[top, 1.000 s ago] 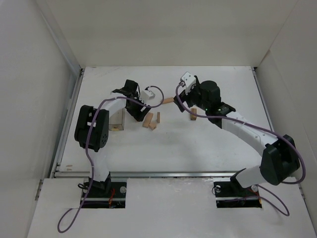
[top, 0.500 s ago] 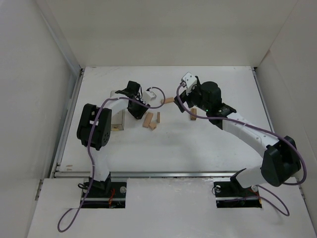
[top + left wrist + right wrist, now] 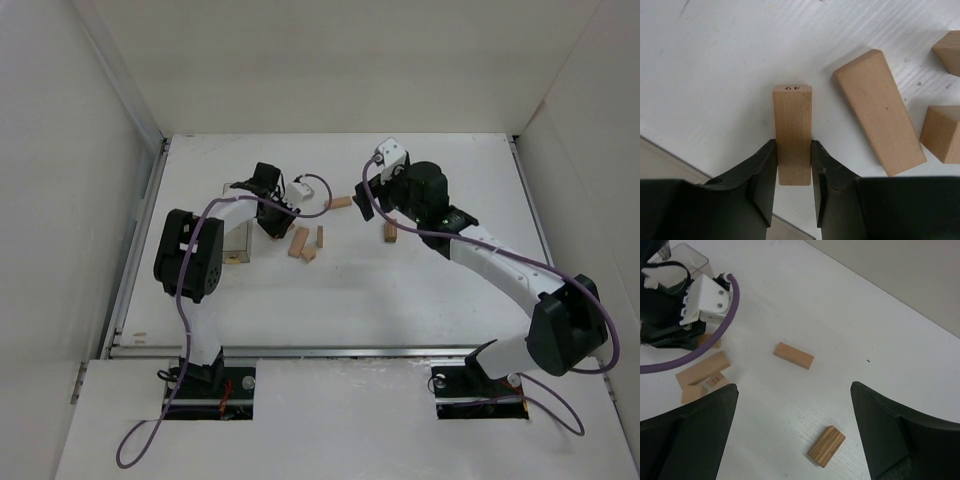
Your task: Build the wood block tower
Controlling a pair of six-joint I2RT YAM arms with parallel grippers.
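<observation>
1. The left gripper's (image 3: 793,150) jaws have just closed on a narrow wood block (image 3: 792,115), just beside a loose plank (image 3: 879,126) on the worktop (image 3: 715,60).
2. The right gripper (image 3: 794,386), jaws apart and empty, still hovers near the grained block (image 3: 826,446); the tower looks unstarted.

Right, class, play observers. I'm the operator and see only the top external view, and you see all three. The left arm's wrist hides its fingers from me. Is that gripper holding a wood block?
Observer: Yes. In the left wrist view the left gripper is shut on a narrow block, with one finger on each long side.
Operator: Any marking on it?
Observer: Its far end face bears the number 49.
Operator: And the right gripper?
Observer: The right wrist view shows the right gripper open and empty. A pale block and a darker-grained block lie flat and apart, in view between its fingers.
</observation>
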